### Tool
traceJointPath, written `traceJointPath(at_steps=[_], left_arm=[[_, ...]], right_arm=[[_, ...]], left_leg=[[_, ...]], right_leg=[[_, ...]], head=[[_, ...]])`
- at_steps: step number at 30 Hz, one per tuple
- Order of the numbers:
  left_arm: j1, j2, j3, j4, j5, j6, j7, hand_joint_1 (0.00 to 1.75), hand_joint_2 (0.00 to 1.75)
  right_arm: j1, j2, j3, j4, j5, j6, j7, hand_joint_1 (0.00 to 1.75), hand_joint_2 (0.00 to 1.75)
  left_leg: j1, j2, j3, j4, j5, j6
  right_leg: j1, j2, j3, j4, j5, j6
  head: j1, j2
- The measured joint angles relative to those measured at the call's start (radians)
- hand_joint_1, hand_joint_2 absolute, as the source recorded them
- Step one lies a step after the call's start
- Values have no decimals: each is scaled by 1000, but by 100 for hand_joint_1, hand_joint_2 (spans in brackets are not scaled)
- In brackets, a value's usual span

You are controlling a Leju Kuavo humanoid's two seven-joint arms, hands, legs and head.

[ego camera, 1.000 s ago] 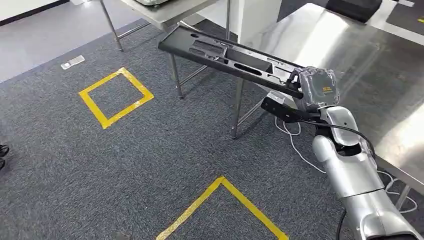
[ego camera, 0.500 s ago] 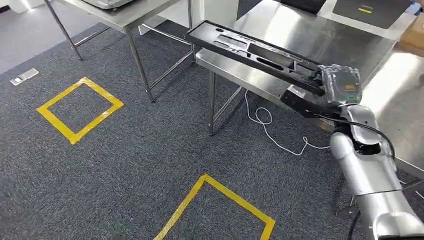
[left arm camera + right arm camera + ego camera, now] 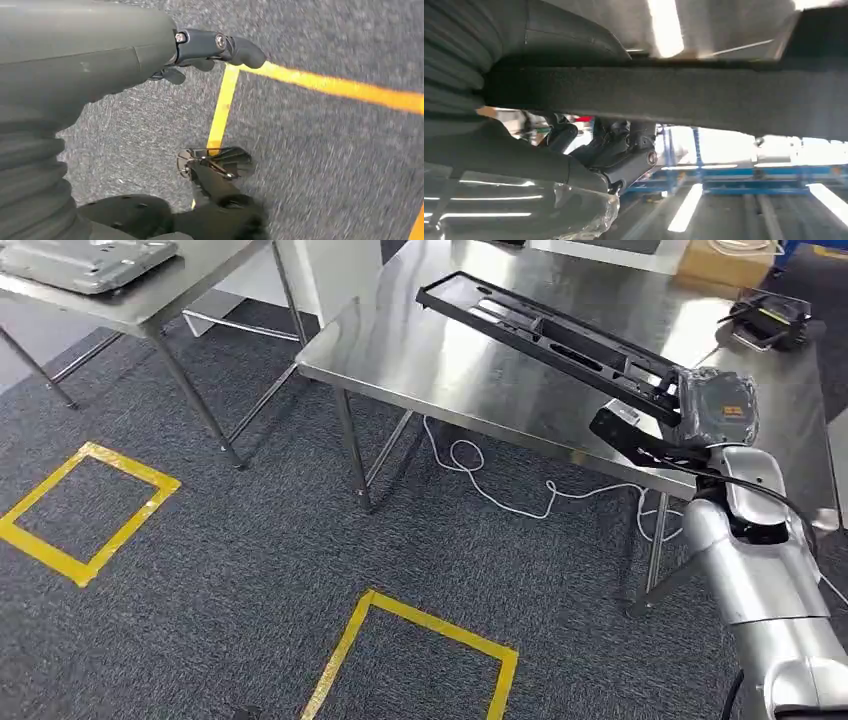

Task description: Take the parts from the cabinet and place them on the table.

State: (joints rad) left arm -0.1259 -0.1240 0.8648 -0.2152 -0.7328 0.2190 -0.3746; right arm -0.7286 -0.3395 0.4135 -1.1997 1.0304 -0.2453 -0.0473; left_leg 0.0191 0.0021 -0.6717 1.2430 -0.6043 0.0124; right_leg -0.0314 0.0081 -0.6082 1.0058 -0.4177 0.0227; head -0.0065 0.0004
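A long black plastic part (image 3: 545, 337) with slots is held level above the steel table (image 3: 420, 360), reaching away to the upper left. My right hand (image 3: 700, 410) grips its near end; the hand's back wears a clear cover. In the right wrist view the part (image 3: 674, 95) is a dark bar across the picture, with my right hand (image 3: 614, 150) closed on it. My left hand (image 3: 210, 52) hangs over the grey carpet, fingers open, nothing in it.
A second steel table (image 3: 140, 295) with a grey tray (image 3: 85, 260) stands at the far left. Yellow tape squares (image 3: 410, 660) mark the carpet. A white cable (image 3: 500, 490) lies under the near table. A black device (image 3: 765, 315) and a cardboard box (image 3: 725, 262) sit at the table's far right.
The whole view has swung, so the steel table now lies under the part. My right hand keeps its grip on the part and holds it over the tabletop.
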Motion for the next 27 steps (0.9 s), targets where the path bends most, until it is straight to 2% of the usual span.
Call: traceJointPath(at_steps=[1,2,3,4,6,7,8,9,10,11,12,13,14,16,17,18,19,21,22,23,24,26,27], left_arm=[[0,0,3,0,0,0,2,0,175],[0,0,4,0,0,-1,3,0,175],[0,0,5,0,0,-1,3,0,175],[0,1,6,0,0,-5,3,0,175],[-3,5,12,0,2,-22,8,0,175],[-4,6,13,0,3,-29,13,0,175],[-7,6,13,0,2,-39,24,0,175],[-8,6,13,0,2,-47,32,0,175],[-8,6,13,0,3,-61,34,0,175],[-10,6,13,0,3,-77,34,0,175],[-12,4,13,0,3,-91,34,0,175],[-12,4,13,0,3,-100,32,0,175],[-12,5,13,0,3,-107,32,0,175],[-11,6,14,0,4,-115,32,0,175],[-11,6,14,0,4,-115,33,0,175],[-10,6,14,0,4,-116,35,0,175],[-9,6,14,0,4,-116,38,0,175],[-10,5,14,0,4,-114,39,0,175],[-10,6,14,0,4,-112,39,0,175],[-12,7,14,0,4,-111,39,0,175],[-12,8,14,0,4,-111,41,0,175],[-12,8,14,0,4,-111,48,0,175],[-14,8,14,-2,4,-110,48,0,175]], right_arm=[[3,2,0,3,2,-4,1,175,175],[5,3,0,5,3,-4,2,175,175],[6,3,-1,9,3,-4,2,175,175],[6,3,-1,11,6,-4,2,175,175],[7,3,-3,13,16,-6,4,175,175],[6,3,-5,15,20,-8,5,175,175],[5,1,-10,18,33,-15,11,175,175],[5,-1,-12,21,43,-21,17,175,175],[6,-2,-14,23,51,-21,19,175,175],[7,-6,-19,26,59,-22,22,175,175],[8,-11,-22,28,67,-25,24,175,175],[8,-16,-26,29,71,-27,28,175,175],[8,-17,-27,31,77,-32,29,175,175],[16,-17,-30,35,81,-39,30,175,175],[20,-17,-30,37,85,-39,30,175,175],[22,-17,-31,38,88,-39,31,175,175],[23,-16,-31,39,92,-38,31,175,175],[22,-16,-32,39,97,-37,30,175,175],[21,-15,-32,41,98,-36,30,175,175],[16,-12,-32,42,99,-35,30,175,175],[16,-11,-33,43,100,-35,31,175,175],[13,-10,-34,48,103,-34,32,175,175],[10,-9,-35,48,106,-33,32,175,175]], left_leg=[[0,-2,-36,72,-22,1],[0,-2,-56,104,-21,3],[0,-3,-51,81,8,8],[0,-5,-23,15,53,14],[-1,-16,53,-158,144,29],[-6,-29,70,-199,147,32],[-6,-24,73,-212,145,29],[-11,-22,72,-211,146,29],[-15,-22,72,-210,146,31],[-14,-20,75,-217,152,36],[-5,-16,78,-232,160,43],[-8,-16,78,-234,160,49],[-8,-15,76,-234,160,53],[-9,-10,76,-234,152,54],[-9,-7,78,-233,148,55],[-9,-3,82,-233,145,52],[-8,1,88,-233,141,49],[-6,9,106,-232,131,38],[-11,13,111,-233,123,29],[-15,13,106,-230,116,21],[-16,15,111,-231,113,17],[-11,22,121,-238,103,4],[-6,22,125,-234,91,-2]], right_leg=[[3,15,0,0,1,-2],[5,29,0,0,1,-2],[6,42,0,2,1,-2],[8,47,1,3,1,-2],[8,66,1,4,1,-2],[15,72,-1,6,1,-1],[19,76,-6,8,2,1],[15,77,-9,8,5,6],[12,78,-10,4,7,9],[16,80,-12,1,8,17],[19,59,-22,15,0,19],[19,27,-39,46,-17,18],[17,12,-68,107,-47,14],[13,5,-154,277,-106,14],[12,5,-178,323,-111,21],[10,4,-174,315,-101,29],[7,2,-147,264,-75,41],[0,-12,-46,76,-2,62],[0,-29,-14,15,-6,59],[12,-19,2,7,-14,41],[11,-13,-3,8,-17,25],[17,-8,1,8,-28,5],[3,-3,18,6,-34,-5]], head=[[0,0],[0,0],[0,0],[0,0],[0,0],[0,0],[2,0],[1,0],[-1,0],[1,0],[1,0],[2,0],[7,0],[6,0],[9,0],[7,0],[8,0],[8,0],[10,0],[8,0],[5,0],[4,0],[3,0]])
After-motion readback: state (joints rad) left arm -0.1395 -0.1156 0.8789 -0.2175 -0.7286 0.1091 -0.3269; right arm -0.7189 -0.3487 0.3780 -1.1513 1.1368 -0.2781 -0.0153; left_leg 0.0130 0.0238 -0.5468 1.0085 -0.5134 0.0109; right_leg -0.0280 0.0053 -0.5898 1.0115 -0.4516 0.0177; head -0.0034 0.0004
